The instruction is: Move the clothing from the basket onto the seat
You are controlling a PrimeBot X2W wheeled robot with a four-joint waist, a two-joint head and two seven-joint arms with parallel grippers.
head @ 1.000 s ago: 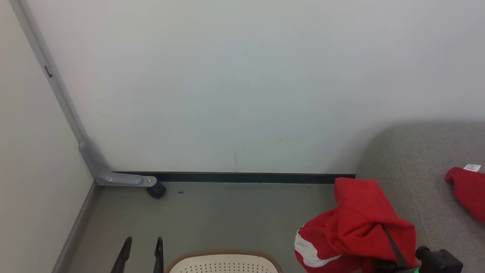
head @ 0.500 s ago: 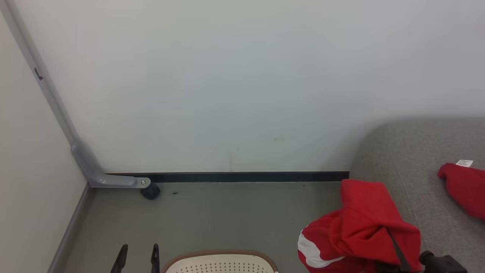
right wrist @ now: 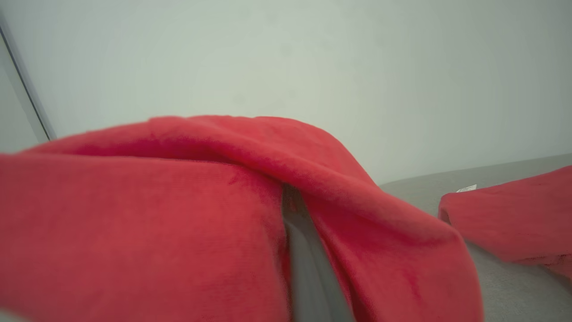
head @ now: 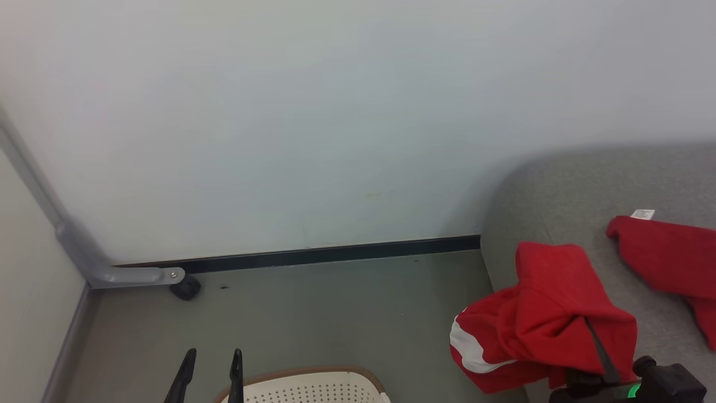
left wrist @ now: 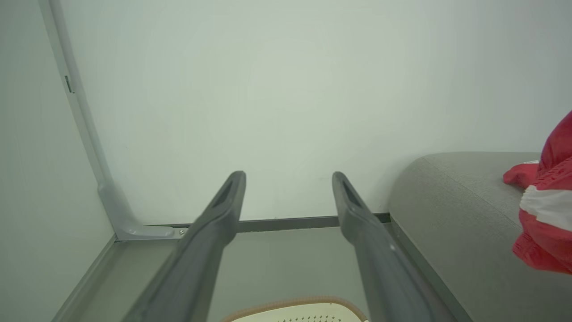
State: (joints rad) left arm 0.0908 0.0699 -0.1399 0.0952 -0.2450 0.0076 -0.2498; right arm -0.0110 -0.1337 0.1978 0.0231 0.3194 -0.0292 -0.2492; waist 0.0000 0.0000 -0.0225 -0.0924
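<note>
In the head view a bright red garment (head: pixel 545 316) with a white panel hangs bunched from my right gripper (head: pixel 594 336), which is shut on it at the left end of the grey seat (head: pixel 570 190). In the right wrist view the red cloth (right wrist: pixel 187 214) drapes over a grey finger (right wrist: pixel 308 273). A second red garment (head: pixel 665 260) with a small white tag lies flat on the seat. My left gripper (head: pixel 211 364) stands open and holds nothing, just left of the cream basket (head: pixel 302 372). Its brown rim (left wrist: pixel 295 302) shows below the open left gripper (left wrist: pixel 288 179).
A white wall with a dark baseboard (head: pixel 313 254) runs behind the grey floor. A grey metal frame leg with a black caster (head: pixel 185 287) sits in the left corner. Open floor lies between the basket and the wall.
The head camera has swung right, shifting the scene left. My right gripper has carried the red garment further over the seat's left end. The left gripper stays open.
</note>
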